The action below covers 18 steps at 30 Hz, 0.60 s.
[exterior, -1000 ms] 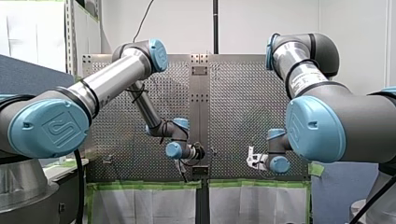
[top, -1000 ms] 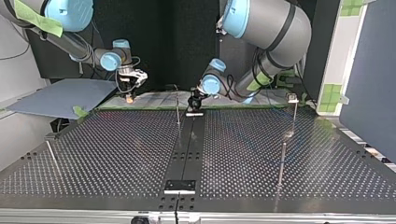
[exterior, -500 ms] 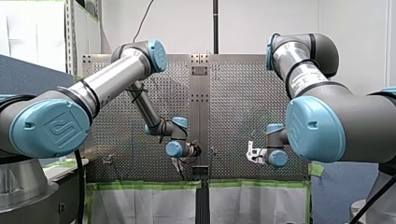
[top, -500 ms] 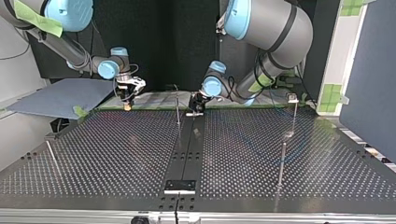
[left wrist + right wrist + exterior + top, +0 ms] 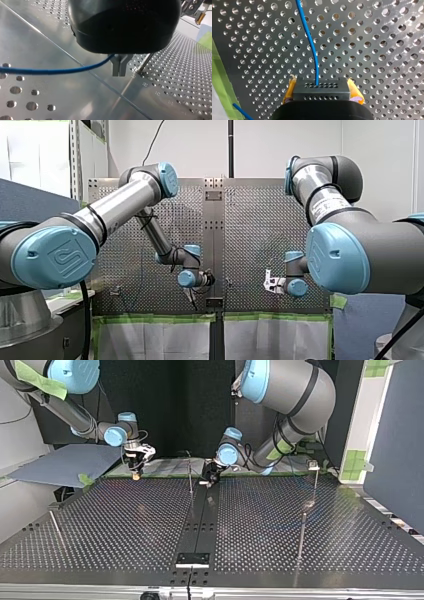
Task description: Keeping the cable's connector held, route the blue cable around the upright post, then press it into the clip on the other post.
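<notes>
My right gripper (image 5: 321, 93) is shut on the black connector (image 5: 321, 88), with a yellow pad on each side of it. The blue cable (image 5: 310, 45) leaves the connector and runs ahead over the perforated table. In the left wrist view the blue cable (image 5: 55, 71) comes in from the side to the base of my left gripper (image 5: 119, 73), whose metal fingers stand close together on it. A thin upright post (image 5: 143, 63) rises just beside those fingers. In the top view this post (image 5: 190, 476) is between my right gripper (image 5: 135, 471) and my left gripper (image 5: 210, 479). A taller post carries a clip (image 5: 313, 465).
Further thin posts stand at the top view's right (image 5: 301, 535) and left (image 5: 56, 530). A dark centre strip (image 5: 200, 525) with a small bracket (image 5: 192, 559) runs down the table. Green tape (image 5: 155, 318) lines the table's edge by the arms.
My left gripper has lifted slightly and drawn back from the centre strip. My right gripper has shifted further over the table with the connector and come lower.
</notes>
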### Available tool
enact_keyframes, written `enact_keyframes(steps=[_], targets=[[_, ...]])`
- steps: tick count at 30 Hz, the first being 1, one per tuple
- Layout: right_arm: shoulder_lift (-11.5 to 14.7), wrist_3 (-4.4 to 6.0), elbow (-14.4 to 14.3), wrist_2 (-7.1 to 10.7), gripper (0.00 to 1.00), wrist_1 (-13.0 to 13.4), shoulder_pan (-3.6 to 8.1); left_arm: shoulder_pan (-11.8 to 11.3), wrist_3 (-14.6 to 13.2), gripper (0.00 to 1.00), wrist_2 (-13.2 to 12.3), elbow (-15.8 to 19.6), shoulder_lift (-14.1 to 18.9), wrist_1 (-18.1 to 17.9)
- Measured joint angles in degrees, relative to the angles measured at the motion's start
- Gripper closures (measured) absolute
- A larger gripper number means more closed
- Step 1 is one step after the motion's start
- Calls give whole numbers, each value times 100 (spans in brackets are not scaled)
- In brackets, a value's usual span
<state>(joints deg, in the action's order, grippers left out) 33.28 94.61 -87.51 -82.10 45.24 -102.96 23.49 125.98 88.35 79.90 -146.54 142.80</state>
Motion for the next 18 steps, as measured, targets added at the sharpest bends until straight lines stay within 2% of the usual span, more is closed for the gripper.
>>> enact_keyframes(steps=[1, 2, 3, 4, 6, 9, 11, 12, 13, 18], targets=[[0, 1, 0, 0, 100, 1, 0, 0, -17, 66, -4, 0, 1, 2], [0, 2, 0, 0, 100, 2, 0, 0, -37, 52, -8, -1, 3, 6], [0, 2, 0, 0, 100, 2, 0, 0, -52, 45, -11, -2, 3, 10], [0, 2, 0, 0, 100, 3, 0, 1, -71, 45, -12, -2, 3, 16], [0, 0, 0, 0, 100, 0, 0, 4, -131, 28, -21, -2, 5, 31], [0, -2, 0, 0, 100, -3, 0, 6, -242, 23, -43, -2, 6, 74], [0, -2, 0, 2, 100, -6, 1, 2, -289, 6, -79, -3, 4, 103], [0, -2, 0, 4, 100, -10, 1, -2, -301, 6, -102, -3, 6, 110], [-1, -2, 0, 5, 100, -13, 1, -7, -312, 0, -132, -3, 9, 117], [0, -2, 0, 8, 100, -27, 1, -5, -478, 0, -216, -1, 20, 276]])
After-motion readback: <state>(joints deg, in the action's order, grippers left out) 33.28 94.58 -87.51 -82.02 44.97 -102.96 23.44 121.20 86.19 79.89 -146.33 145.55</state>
